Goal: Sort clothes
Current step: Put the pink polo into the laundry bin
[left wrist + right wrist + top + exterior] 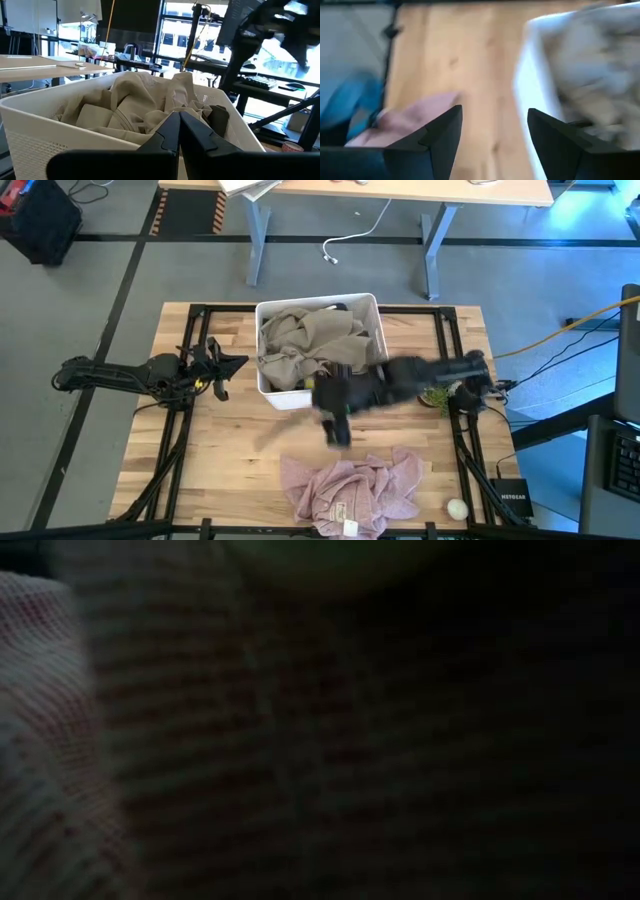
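A mottled pink garment (350,485) with a white label (350,527) lies crumpled on the table's near edge; it also shows in the right wrist view (405,122) and fills the low view (60,740). An olive-khaki garment (310,340) fills the white bin (366,304) at the table's middle far side, seen also in the left wrist view (145,107). My right gripper (338,432) is open and empty above bare table between bin and pink garment. My left gripper (240,363) is shut, level, just left of the bin.
A small round whitish object (457,508) lies at the near right corner. A green object (437,395) sits by the right arm's base. The black frame rails (185,420) run along the table's left and right sides. Bare wood (240,450) lies left of the pink garment.
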`<move>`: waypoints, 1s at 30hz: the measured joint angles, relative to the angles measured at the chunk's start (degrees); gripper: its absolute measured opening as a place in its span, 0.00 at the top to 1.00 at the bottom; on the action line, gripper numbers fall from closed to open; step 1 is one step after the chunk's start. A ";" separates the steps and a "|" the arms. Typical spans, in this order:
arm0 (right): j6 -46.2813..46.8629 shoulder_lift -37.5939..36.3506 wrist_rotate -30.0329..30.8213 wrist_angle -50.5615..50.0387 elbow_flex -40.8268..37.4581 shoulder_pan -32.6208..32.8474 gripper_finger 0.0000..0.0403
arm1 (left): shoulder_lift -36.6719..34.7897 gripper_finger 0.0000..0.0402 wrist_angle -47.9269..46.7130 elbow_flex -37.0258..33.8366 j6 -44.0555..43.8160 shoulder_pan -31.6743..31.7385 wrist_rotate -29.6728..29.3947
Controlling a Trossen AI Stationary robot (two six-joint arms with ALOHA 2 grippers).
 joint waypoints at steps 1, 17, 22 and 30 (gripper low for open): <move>0.64 0.05 0.02 -0.14 -0.76 2.21 0.40 | 0.00 0.99 0.00 -0.01 -0.11 0.00 0.00; 13.36 0.35 0.21 18.65 -32.11 23.53 0.40 | -0.01 0.99 0.00 -0.01 -0.37 0.00 0.01; 4.90 0.36 1.06 27.69 -41.07 22.04 0.40 | 0.00 0.99 0.00 0.00 -0.36 0.00 0.02; -4.20 0.36 13.48 25.34 -46.55 14.54 0.40 | -0.02 0.99 -0.32 0.01 0.02 0.02 0.02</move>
